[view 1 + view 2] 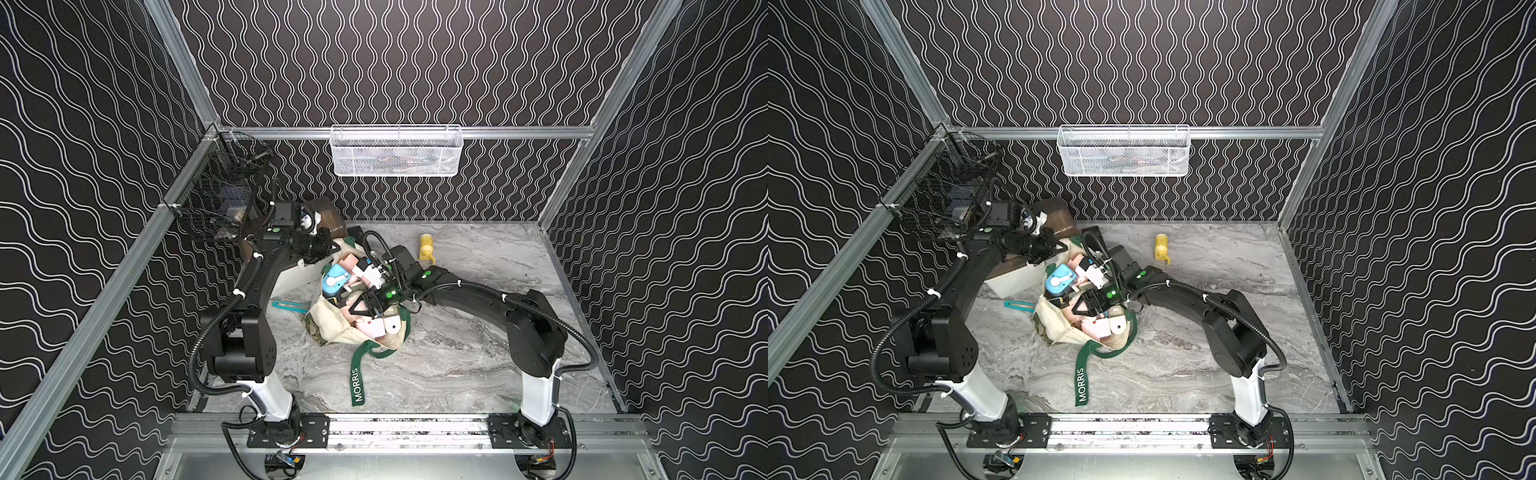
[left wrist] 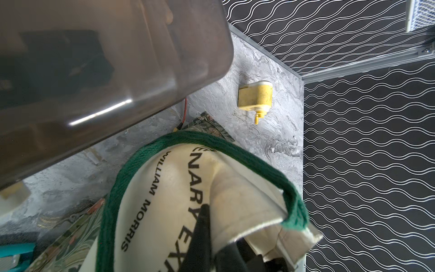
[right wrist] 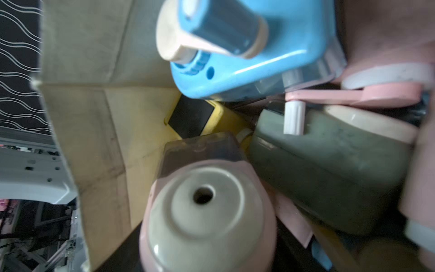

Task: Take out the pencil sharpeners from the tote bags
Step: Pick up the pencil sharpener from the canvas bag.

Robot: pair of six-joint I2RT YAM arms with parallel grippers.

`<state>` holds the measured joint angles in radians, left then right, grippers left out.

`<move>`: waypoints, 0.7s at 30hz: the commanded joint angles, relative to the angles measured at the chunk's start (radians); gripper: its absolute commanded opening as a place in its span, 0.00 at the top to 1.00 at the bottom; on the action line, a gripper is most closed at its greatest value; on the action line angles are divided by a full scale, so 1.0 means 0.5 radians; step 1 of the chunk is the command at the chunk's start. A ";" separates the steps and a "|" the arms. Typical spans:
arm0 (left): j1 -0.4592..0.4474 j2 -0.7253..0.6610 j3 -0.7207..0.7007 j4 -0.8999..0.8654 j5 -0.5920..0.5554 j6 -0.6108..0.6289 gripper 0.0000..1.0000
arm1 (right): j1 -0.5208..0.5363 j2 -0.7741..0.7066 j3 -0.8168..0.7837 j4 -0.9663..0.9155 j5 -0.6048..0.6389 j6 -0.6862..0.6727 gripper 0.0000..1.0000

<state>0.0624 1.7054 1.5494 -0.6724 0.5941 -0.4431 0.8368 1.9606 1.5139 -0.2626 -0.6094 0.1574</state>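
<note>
The cream tote bag (image 1: 328,322) (image 1: 1054,322) lies open mid-table, full of pencil sharpeners. My left gripper (image 1: 332,247) (image 2: 211,237) is shut on the bag's canvas rim (image 2: 247,212), holding it up. My right gripper (image 1: 365,307) (image 3: 207,247) is down inside the bag, open at a pink sharpener (image 3: 207,212) with a cream round face. Around it lie a blue sharpener (image 3: 247,58) (image 1: 334,282), a grey-green one (image 3: 329,176) and a yellow one with a dark face (image 3: 193,117). One yellow sharpener (image 1: 427,247) (image 2: 255,95) lies on the table behind the bag.
A white box (image 1: 297,276) with a brown translucent lid (image 2: 106,58) stands behind the bag at the left. A teal strip tool (image 1: 289,306) lies left of the bag. The green strap (image 1: 357,382) trails forward. A black wire basket (image 1: 224,195) and a white mesh basket (image 1: 397,151) hang on the walls.
</note>
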 commanded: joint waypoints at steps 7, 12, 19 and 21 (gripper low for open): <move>0.001 -0.018 -0.008 -0.011 -0.006 0.036 1.00 | 0.050 -0.085 -0.127 0.208 0.127 -0.012 0.46; 0.004 -0.018 -0.006 -0.011 -0.007 0.036 1.00 | 0.051 -0.278 -0.167 0.177 0.188 0.018 0.53; 0.001 -0.011 -0.003 -0.015 -0.010 0.038 1.00 | 0.040 -0.595 -0.102 -0.172 0.550 0.047 0.55; 0.001 -0.010 -0.003 -0.014 -0.010 0.039 1.00 | 0.016 -0.649 -0.039 -0.317 0.648 0.052 0.55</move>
<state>0.0624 1.7054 1.5482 -0.6704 0.5903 -0.4431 0.8539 1.6665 1.4643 -0.3138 -0.3882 0.1688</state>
